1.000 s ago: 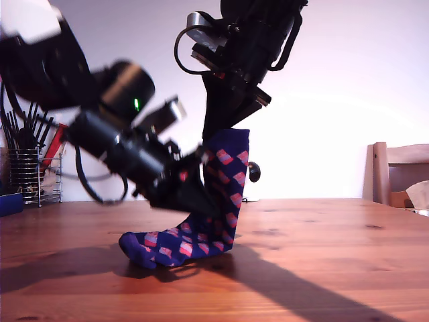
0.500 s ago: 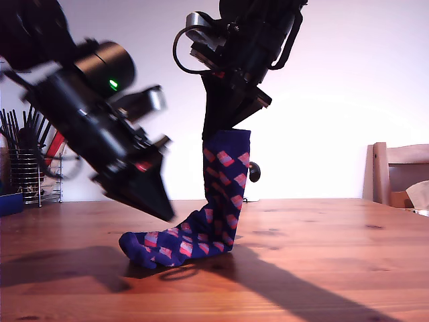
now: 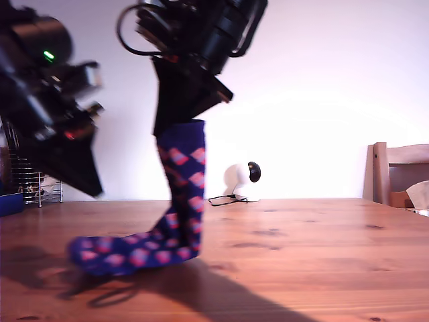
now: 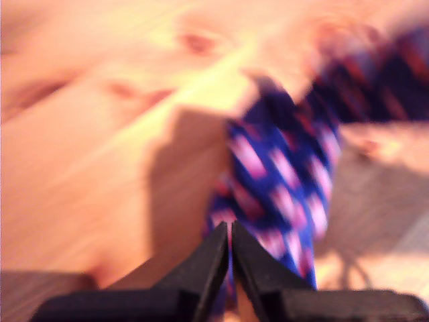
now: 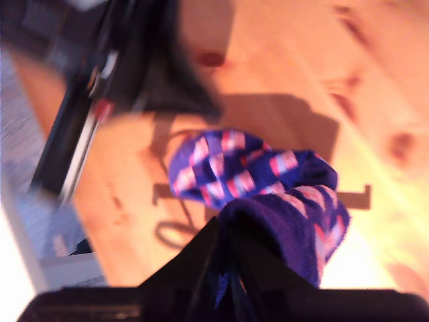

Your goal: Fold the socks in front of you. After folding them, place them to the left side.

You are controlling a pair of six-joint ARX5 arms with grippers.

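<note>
— Two arms, and as far as I can count one patterned shape for the socks. Whether a second one lies doubled against it, I can't tell.

— Where is it?

— Hanging upright over the table, a little toward the exterior view's left of middle. My second gripper pinches the cuff from above, jaws clamped on the knit. The leg drops straight down and the foot lies on the wood, toe pointing to the exterior view's left.

— And the other pincer?

— My first gripper hangs at the exterior view's left, apart from the toe and above the tabletop. Its wrist view shows the jaws drawn narrow, tips almost meeting, with nothing I can make out between them. It's blurred, mind.

— What else is about?

— One wire rack of dark utensils at the far left of the exterior view, half hidden behind that arm, with one blue box beside it. One small white round device with a black knob and a cable sits by the wall behind the socks. One wooden chair stands at the exterior view's right edge.

— Anything in the way?

— Only the first arm, near the toe. The boards from the socks across to the exterior view's right lie bare, as does the near strip, which carries only shadows.
</note>
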